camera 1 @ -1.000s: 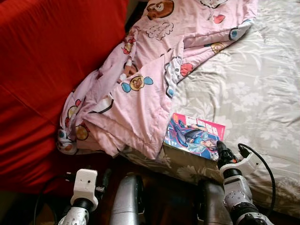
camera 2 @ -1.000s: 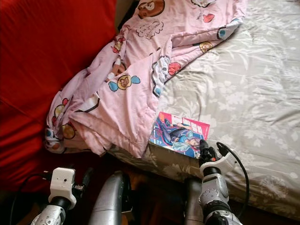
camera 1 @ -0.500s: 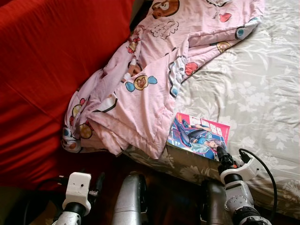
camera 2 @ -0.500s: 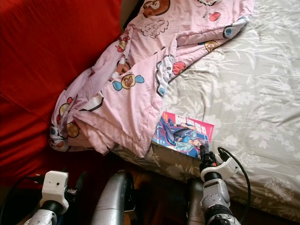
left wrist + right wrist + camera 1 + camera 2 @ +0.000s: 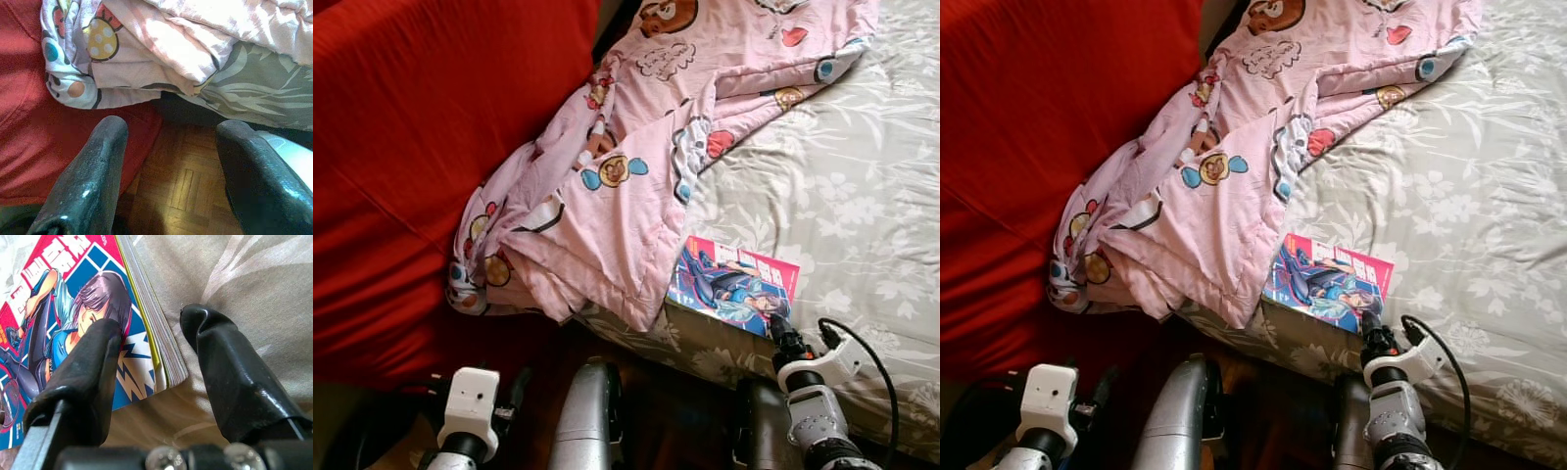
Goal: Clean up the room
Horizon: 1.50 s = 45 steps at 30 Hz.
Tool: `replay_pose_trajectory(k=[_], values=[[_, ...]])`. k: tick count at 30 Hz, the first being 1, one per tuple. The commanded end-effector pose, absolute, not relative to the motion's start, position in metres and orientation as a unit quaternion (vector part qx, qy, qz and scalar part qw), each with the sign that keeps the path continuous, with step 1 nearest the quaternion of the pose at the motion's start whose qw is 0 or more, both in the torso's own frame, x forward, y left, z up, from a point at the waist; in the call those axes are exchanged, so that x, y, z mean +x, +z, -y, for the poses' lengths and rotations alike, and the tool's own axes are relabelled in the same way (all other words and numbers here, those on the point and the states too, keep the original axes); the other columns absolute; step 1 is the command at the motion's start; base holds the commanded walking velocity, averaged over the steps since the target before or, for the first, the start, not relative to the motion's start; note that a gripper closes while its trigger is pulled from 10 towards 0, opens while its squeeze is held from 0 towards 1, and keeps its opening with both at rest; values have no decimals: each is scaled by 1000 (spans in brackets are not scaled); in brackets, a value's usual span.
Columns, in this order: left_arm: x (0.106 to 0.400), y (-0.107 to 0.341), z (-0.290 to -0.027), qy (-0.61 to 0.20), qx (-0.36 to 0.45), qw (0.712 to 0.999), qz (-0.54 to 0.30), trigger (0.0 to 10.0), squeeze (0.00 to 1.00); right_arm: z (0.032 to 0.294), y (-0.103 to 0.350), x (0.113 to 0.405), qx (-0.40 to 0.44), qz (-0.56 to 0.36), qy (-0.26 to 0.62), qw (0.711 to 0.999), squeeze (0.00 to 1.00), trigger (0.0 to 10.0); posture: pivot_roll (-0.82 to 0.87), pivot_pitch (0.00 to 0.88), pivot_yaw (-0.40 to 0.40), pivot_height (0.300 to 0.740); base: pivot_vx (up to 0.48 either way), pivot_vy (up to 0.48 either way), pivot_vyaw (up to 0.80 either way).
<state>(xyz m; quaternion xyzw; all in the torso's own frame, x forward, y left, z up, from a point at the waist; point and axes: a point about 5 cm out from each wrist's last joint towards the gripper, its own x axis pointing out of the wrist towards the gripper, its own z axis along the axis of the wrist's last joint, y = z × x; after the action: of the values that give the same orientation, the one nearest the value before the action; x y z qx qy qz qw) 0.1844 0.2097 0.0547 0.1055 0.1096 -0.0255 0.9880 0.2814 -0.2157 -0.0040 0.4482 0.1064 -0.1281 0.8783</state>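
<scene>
You had the right gripper (image 5: pixel 151 377) down at the near corner of the comic book (image 5: pixel 732 286), which lay flat on the grey floral bedsheet (image 5: pixel 832 186) close to the bed's front edge, just beside the hem of the pink cartoon quilt (image 5: pixel 636 166). Its two black fingers (image 5: pixel 88 377) stood apart, one over the cover and the other on the sheet past the page edge, so the corner sat between them with nothing gripped yet. I judged this the pick-up step of the tidying: you were lined up on the book and not closed. The next move called for sliding a little further onto the corner, getting one finger beneath the pages, then closing firmly before lifting. Your left gripper (image 5: pixel 166 176) hung open and empty above the parquet floor (image 5: pixel 181 186) by the red fabric (image 5: pixel 421 166).
</scene>
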Motion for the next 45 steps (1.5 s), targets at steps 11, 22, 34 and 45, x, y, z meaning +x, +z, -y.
replay_pose_trajectory(k=[11,22,34,45], values=[[167,56,-221,-30,126,982,-137,10000,0,171,-35,260,474,-236,-95,843,0,10000,207,397,241,620,0,0,0],[165,61,-215,-57,153,978,-129,10000,0,146,-29,268,513,-232,-38,826,0,10000,221,398,252,620,0,0,0],[163,61,-208,-76,163,975,-129,10000,0,135,-26,268,541,-228,3,809,0,10000,221,397,251,620,0,0,0],[167,60,-205,-73,165,976,-126,10000,0,125,-20,273,541,-228,51,808,0,10000,217,389,237,620,0,0,0]])
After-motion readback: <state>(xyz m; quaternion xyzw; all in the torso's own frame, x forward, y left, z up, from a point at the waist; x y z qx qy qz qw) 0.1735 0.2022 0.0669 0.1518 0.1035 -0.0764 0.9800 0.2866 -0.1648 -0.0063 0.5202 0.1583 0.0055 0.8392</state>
